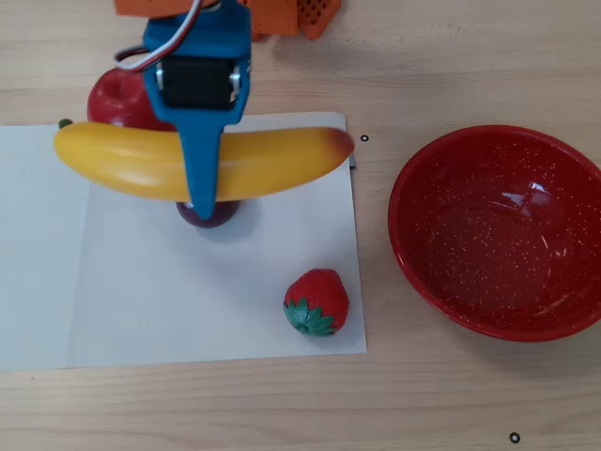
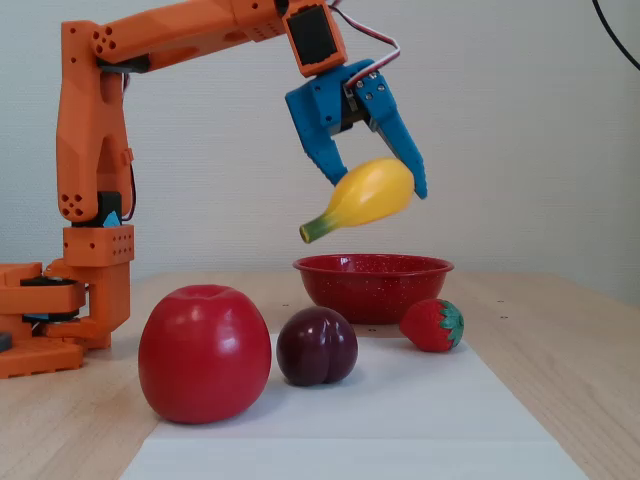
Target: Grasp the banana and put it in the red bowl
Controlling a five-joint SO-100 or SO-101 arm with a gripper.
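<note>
The yellow banana (image 1: pixel 263 160) is held in the air, well above the table, as the fixed view (image 2: pixel 368 195) shows. My blue gripper (image 1: pixel 200 202) is shut across its middle; in the fixed view the gripper (image 2: pixel 385 190) grips it from both sides. The banana's green stem tip points left in the overhead view and toward the camera in the fixed view. The red bowl (image 1: pixel 441 282) with white speckles sits empty on the table at the right of the overhead view, and behind the fruit in the fixed view (image 2: pixel 372 285).
A white paper sheet (image 1: pixel 169 301) covers the table's left part. On it are a strawberry (image 1: pixel 316 302), a dark plum (image 1: pixel 218 214) under the gripper, and a red apple (image 1: pixel 117 99) at the back. The orange arm base (image 2: pixel 60 310) stands left in the fixed view.
</note>
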